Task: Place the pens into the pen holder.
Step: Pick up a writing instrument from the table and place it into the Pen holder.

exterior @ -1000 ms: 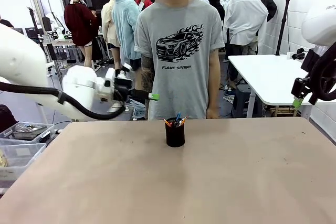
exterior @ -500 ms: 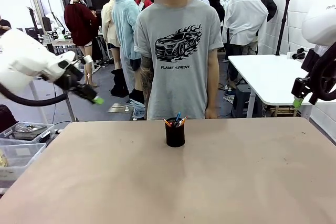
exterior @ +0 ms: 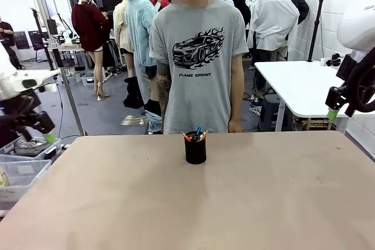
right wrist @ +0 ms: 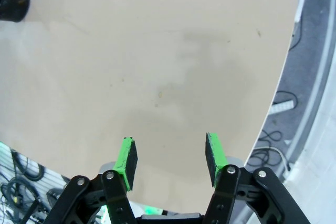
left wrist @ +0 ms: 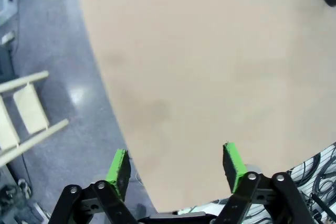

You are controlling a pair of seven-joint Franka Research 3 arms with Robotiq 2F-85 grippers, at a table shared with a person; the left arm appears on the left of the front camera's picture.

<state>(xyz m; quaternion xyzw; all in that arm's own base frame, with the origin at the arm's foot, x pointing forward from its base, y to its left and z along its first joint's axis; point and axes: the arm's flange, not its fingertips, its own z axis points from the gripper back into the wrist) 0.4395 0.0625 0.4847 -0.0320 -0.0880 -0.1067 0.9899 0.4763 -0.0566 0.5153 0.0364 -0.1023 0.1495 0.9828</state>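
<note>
Both hands are released and grasp nothing: the left hand (left wrist: pixel 176 163) hangs above the table (exterior: pixel 176 203) edge, the right hand (right wrist: pixel 169 160) also. Far from both stands the pen holder (exterior: pixel 195 149), with the pens (exterior: pixel 195 134) inside it, upright.

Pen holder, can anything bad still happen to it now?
Maybe a little. The pen holder stands alone near the table's far edge, right in front of the person, so a bump from that side could tip it. The pens lean out over its rim and might spill if it falls. The left end effector is open and empty over the table's edge, and the right end effector is open too, both well away, so they look unlikely to knock it.
</note>
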